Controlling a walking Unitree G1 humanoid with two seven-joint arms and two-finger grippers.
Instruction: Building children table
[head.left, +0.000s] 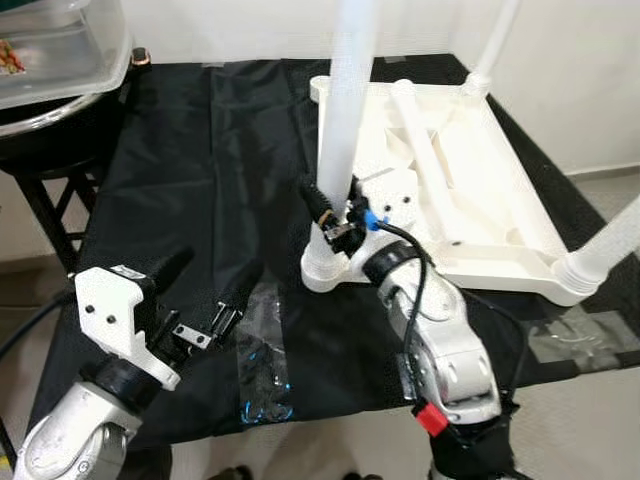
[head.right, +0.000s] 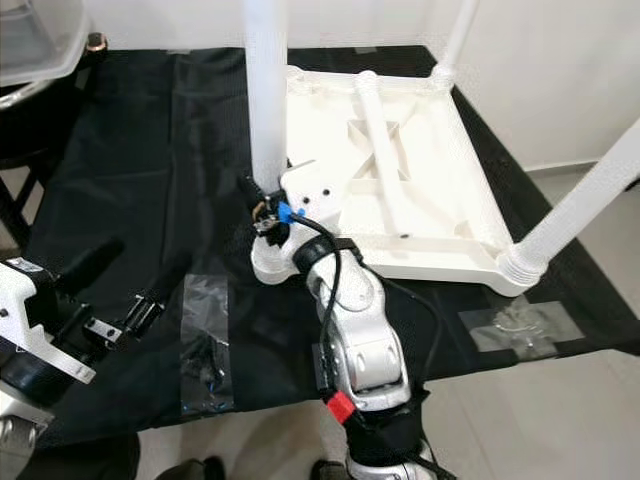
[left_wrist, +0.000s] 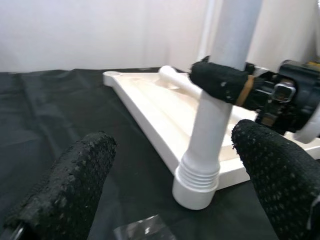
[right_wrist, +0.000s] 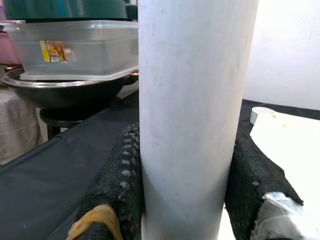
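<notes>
From the head cameras, a white table top (head.left: 470, 190) lies upside down on a black cloth (head.left: 200, 200), toward one o'clock. Three white legs stand up from its corners — the near leg (head.left: 345, 100) at twelve o'clock, a far one (head.left: 495, 45) at one o'clock and another (head.left: 610, 245) at three o'clock. All three run out of the top or side of the picture, so their ends are cut off. A fourth leg (head.left: 425, 160) lies loose inside the top. The right gripper (head.left: 335, 215) is clamped around the near leg just above its ribbed socket; the silver right arm (head.left: 445, 350) hides the table's near edge behind it. The left gripper (head.left: 210, 290) hovers at eight o'clock over the cloth, its fingers spread and holding nothing, beside a patch of clear tape (head.left: 262, 360). A clear plastic bin (head.left: 55, 50) sits on a dark stand at ten o'clock, partly out of frame.

In the left wrist view, both black fingers (left_wrist: 65, 190) are blurred and wide apart, framing the near leg and the other gripper's finger wrapped on it.

In the right wrist view, the leg stands between two fingers (right_wrist: 117, 190) that press its sides — its base is hidden. Behind are the bin and a dark pan (right_wrist: 65, 90).
</notes>
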